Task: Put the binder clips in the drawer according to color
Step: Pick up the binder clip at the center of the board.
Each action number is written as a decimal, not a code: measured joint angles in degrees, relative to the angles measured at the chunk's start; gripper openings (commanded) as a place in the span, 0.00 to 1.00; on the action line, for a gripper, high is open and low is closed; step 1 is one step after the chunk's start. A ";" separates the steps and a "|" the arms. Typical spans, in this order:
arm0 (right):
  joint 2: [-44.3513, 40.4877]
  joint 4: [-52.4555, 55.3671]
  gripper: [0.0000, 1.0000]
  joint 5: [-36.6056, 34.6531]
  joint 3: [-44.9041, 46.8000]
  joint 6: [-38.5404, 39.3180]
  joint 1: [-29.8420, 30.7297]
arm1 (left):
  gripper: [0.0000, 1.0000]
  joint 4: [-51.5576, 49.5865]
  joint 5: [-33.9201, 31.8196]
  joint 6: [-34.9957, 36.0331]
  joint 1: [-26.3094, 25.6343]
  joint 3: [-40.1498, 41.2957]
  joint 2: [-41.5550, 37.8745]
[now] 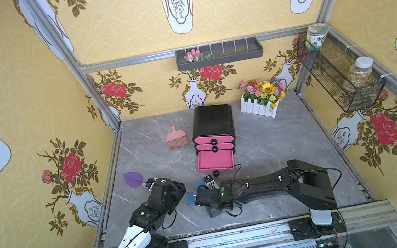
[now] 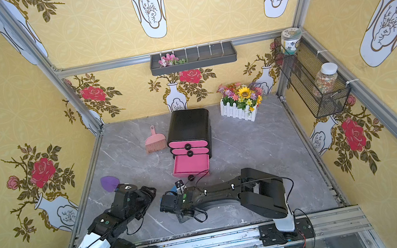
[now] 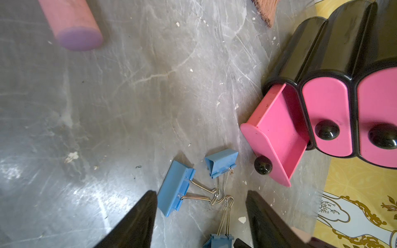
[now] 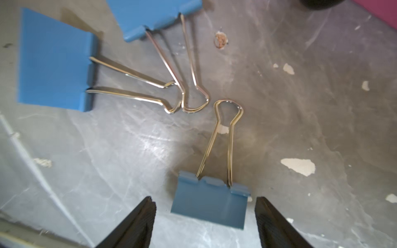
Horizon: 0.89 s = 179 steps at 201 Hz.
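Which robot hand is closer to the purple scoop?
Left. The left gripper is just past the handle of the purple scoop; the right gripper is farther, across the blue clips by the pink drawer.

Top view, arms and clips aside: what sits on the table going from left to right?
purple scoop → pink hand brush → black drawer unit, its bottom pink drawer pulled open → white fence planter of flowers
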<state>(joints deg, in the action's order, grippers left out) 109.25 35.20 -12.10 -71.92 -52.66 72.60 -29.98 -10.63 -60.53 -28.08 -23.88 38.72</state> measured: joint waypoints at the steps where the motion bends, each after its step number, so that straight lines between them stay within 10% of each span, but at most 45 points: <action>1: 0.04 0.07 0.76 0.00 -0.04 0.00 -0.02 | 0.71 0.00 0.00 0.00 0.00 0.00 0.00; 103: 1.14 -0.11 0.44 0.42 0.07 -0.39 -1.22 | 0.72 0.44 0.35 -0.52 0.11 1.16 -0.07; 179: -7.89 2.47 0.43 -1.44 -2.91 4.61 -5.46 | 0.72 1.79 1.44 -1.36 0.11 1.66 1.57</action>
<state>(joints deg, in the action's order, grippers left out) 101.36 37.67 -13.54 -74.83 -48.05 67.13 -28.18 -9.19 -61.89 -27.97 -22.22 40.29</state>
